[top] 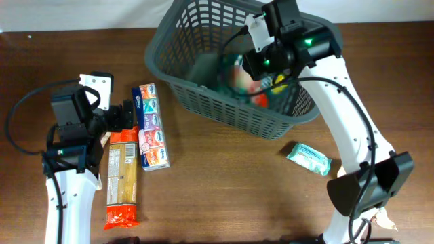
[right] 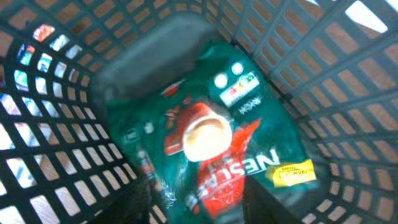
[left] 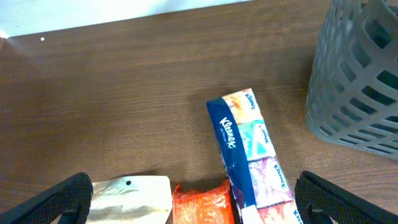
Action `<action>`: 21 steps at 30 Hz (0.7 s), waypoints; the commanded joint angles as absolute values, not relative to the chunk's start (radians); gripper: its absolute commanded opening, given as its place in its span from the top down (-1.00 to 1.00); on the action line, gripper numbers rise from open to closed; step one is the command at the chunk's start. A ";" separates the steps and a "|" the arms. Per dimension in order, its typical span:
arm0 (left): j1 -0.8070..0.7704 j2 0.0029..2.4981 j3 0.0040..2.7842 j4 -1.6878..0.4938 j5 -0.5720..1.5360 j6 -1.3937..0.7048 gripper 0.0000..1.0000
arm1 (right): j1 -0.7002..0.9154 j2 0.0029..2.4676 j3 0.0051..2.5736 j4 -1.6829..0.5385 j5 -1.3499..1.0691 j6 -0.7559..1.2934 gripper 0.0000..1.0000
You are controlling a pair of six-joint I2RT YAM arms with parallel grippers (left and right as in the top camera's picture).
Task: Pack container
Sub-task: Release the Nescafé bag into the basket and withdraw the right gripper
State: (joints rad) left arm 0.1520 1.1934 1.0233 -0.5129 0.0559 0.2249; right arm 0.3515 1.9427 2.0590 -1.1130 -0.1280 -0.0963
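Note:
The container [top: 237, 112] is a dark grey lattice basket at the back centre of the table; its wall also shows in the left wrist view [left: 360, 74] and it fills the right wrist view [right: 50, 124]. A green and red Nestle packet [right: 211, 124] lies on its floor [top: 237, 78]. My right gripper [top: 261, 68] is at the top of the basket, its fingers opening above the packet; the view is blurred. My left gripper [top: 127, 114] hangs wide open [left: 199, 196] over the packets at the left and holds nothing.
A Kleenex tissue multipack [top: 150, 125] [left: 249, 149] lies left of the basket. Beside it is a long orange packet [top: 123, 179] [left: 202, 205] and a white pouch [left: 130, 196]. A small teal packet [top: 308, 157] lies in front of the basket's right end, near my right arm.

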 commanded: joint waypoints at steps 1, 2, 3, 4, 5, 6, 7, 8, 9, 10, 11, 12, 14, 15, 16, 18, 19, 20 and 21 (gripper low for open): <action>0.155 1.196 1.044 -0.513 0.056 0.241 -0.99 | 0.354 1.869 2.094 -1.116 -0.113 -0.097 0.10; 0.155 1.196 1.044 -0.513 0.056 0.241 -0.99 | 0.354 1.858 2.099 -1.119 -0.097 -0.097 0.10; 0.155 1.196 1.044 -0.513 0.056 0.241 -0.99 | 0.354 1.842 2.110 -1.125 -0.068 -0.097 0.09; 0.155 1.196 1.044 -0.513 0.056 0.241 -0.99 | 0.354 1.822 2.127 -1.135 -0.024 -0.097 0.09; 0.155 1.196 1.044 -0.513 0.056 0.241 -0.98 | 0.354 1.802 2.146 -1.148 0.021 -0.097 0.09; 0.155 1.196 1.044 -0.513 0.056 0.241 -0.99 | 0.353 1.779 2.169 -1.166 0.072 -0.097 0.05; 0.155 1.196 1.044 -0.513 0.056 0.241 -0.99 | 0.352 1.756 2.194 -1.187 0.127 -0.097 0.02; 0.155 1.196 1.044 -0.513 0.056 0.241 -0.99 | 0.352 1.730 2.222 -1.212 0.192 -0.097 0.00; 0.155 1.196 1.044 -0.513 0.056 0.241 -0.99 | 0.352 1.709 2.246 -1.233 0.249 -0.098 -0.03; 0.155 1.196 1.044 -0.513 0.056 0.241 -0.99 | 0.352 1.685 2.270 -1.254 0.311 -0.098 -0.06; 0.155 1.196 1.044 -0.513 0.056 0.241 -0.99 | 0.352 1.656 2.285 -1.265 0.362 -0.097 -0.07; 0.155 1.196 1.044 -0.513 0.056 0.241 -0.99 | 0.345 1.630 2.287 -1.265 0.386 -0.098 -0.08; 0.155 1.196 1.044 -0.513 0.056 0.241 -0.99 | 0.318 1.576 2.286 -1.275 0.411 -0.098 -0.10; 0.155 1.196 1.044 -0.513 0.056 0.241 -0.99 | 0.274 1.522 2.272 -1.292 0.412 -0.097 -0.12; 0.155 1.196 1.044 -0.513 0.056 0.241 -0.99 | 0.244 1.492 2.255 -1.294 0.413 -0.097 -0.13; 0.155 1.196 1.044 -0.513 0.056 0.241 -0.98 | 0.170 1.412 2.180 -1.276 0.413 -0.097 -0.17; 0.155 1.196 1.044 -0.513 0.056 0.241 -0.99 | 0.139 1.379 2.138 -1.266 0.413 -0.097 -0.18; 0.155 1.196 1.044 -0.513 0.056 0.241 -0.99 | 0.094 1.333 2.074 -1.250 0.413 -0.097 -0.18; 0.155 1.196 1.044 -0.513 0.056 0.241 -0.99 | 0.054 1.294 2.014 -1.242 0.412 -0.097 -0.18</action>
State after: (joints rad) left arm 0.1520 1.1934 1.0233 -0.5133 0.0559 0.2249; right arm 0.1551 1.3788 2.1685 -1.2560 0.3668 -0.1043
